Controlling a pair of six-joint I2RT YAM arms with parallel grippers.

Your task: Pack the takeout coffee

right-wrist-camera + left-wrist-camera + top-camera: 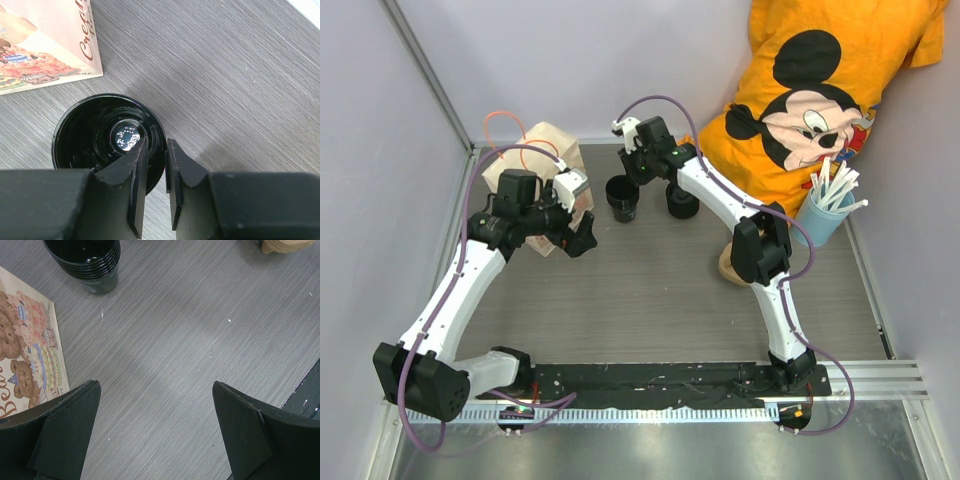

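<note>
R pincer astride black cup rim, lower centre of frame, 1 finger inside. L pincer wide open over desk, bag at left.

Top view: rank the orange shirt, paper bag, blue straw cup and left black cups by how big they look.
1. The orange shirt, by far the largest.
2. The paper bag, though partly hidden.
3. The blue straw cup and the black cups: the bodies look about alike, so not ranked.
</note>
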